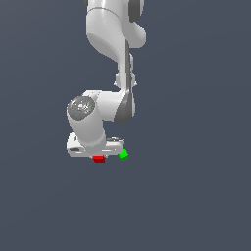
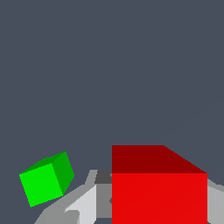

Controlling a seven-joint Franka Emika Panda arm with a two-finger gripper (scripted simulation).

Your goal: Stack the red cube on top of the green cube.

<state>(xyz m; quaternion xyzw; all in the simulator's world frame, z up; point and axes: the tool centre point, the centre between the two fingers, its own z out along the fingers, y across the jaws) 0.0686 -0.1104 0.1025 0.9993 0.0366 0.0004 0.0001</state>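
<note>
Arm: the white Panda arm (image 1: 110,59) drops from the upper edge of the exterior view, bends at a round joint, and ends low over the plain dark grey ground (image 1: 196,196); its wrist block lies level just above the cubes

Gripper: the gripper (image 1: 99,155) points downward under the wrist block; in the exterior view its fingers are mostly hidden behind the body and the red cube; in the wrist view grey finger parts (image 2: 87,205) show on either side of the red cube, right against it; the jaws look closed on the red cube, though the contact itself is hard to see

Red cube: the red cube (image 1: 99,159) sits directly beneath the gripper, at six o'clock from the wrist block; it fills the near part of the wrist view (image 2: 159,197), one face square to the camera

Green cube: the green cube (image 1: 123,155) lies near the red cube, at about three o'clock from it in the exterior view, apart from it and turned at an angle; in the wrist view (image 2: 43,181) it appears at nine o'clock of the red cube, tilted, clear of the fingers
</note>
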